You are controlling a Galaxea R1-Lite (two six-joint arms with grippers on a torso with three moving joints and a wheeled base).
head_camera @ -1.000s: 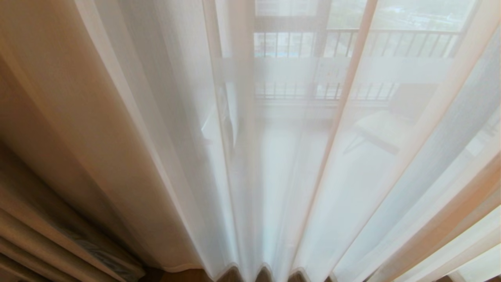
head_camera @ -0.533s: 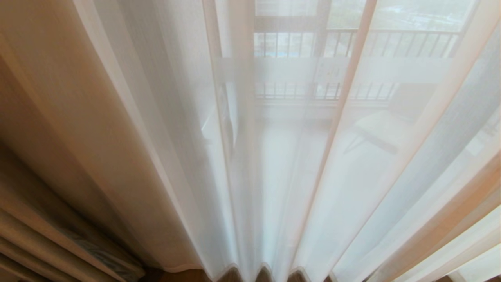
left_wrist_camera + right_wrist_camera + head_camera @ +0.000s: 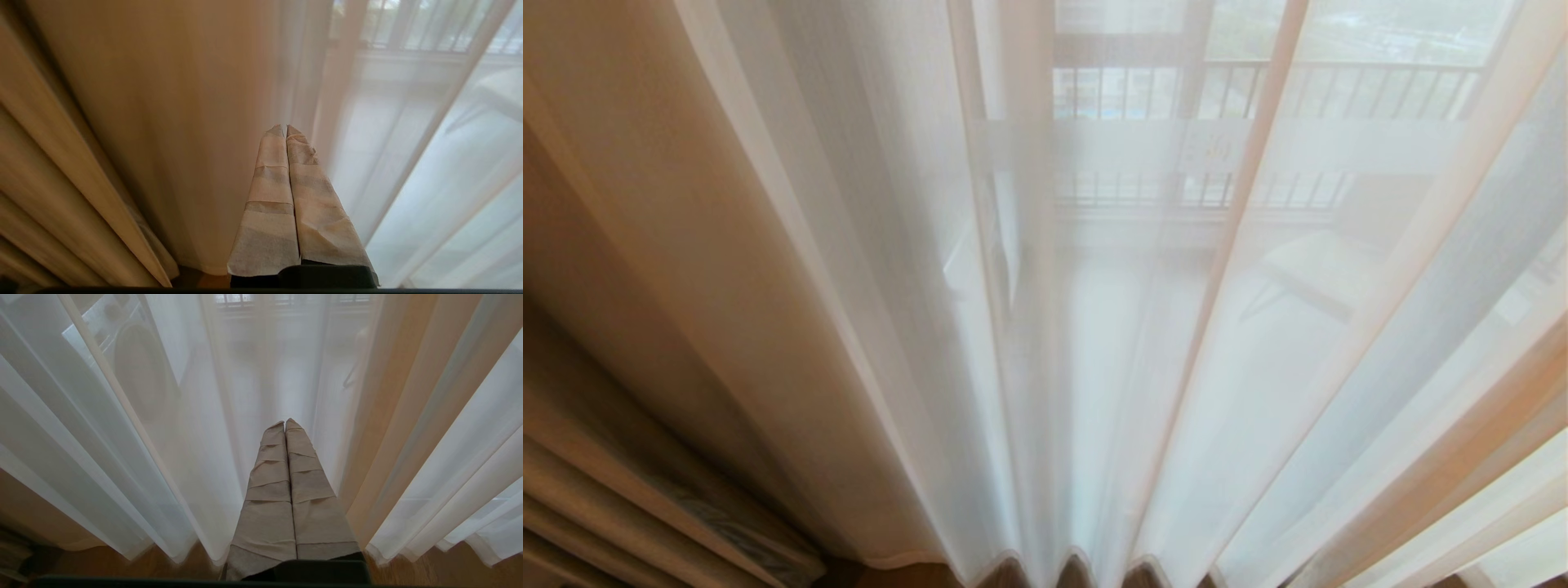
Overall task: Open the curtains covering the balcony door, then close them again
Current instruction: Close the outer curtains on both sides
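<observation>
The curtains [image 3: 1094, 367] are seen drawn across the whole head view, white sheer folds hanging in the middle with their long axis running top to floor, and heavier beige drapes [image 3: 621, 343] gathered at the far left. Through the sheer, the balcony door [image 3: 1201, 49] is made out faintly as a dark frame, with a frosted band [image 3: 1217, 147] across it, a railing [image 3: 1339, 90] beyond and a pale chair [image 3: 1323, 261] on the balcony. The hems are seen just meeting the wooden floor [image 3: 915, 576] at the near edge. Neither arm is caught in the head view. From the left wrist camera, the left gripper [image 3: 286, 130] is shown with its taped fingers [image 3: 269, 196] pressed flat together, nothing between them, pointed at the sheer close to where it meets the beige drape [image 3: 61, 143]; whether the tips touch the cloth cannot be told. The right gripper [image 3: 284, 424] is likewise closed and empty, aimed at a sheer fold with a beige-tinted pleat [image 3: 392, 416] to one side. The curtains lie directly ahead of both sets of fingers, and the opening step is judged not yet begun. The left gripper appears the better placed for the left panel's edge, and a sideways sweep across the vertical folds would seem to be called for.
</observation>
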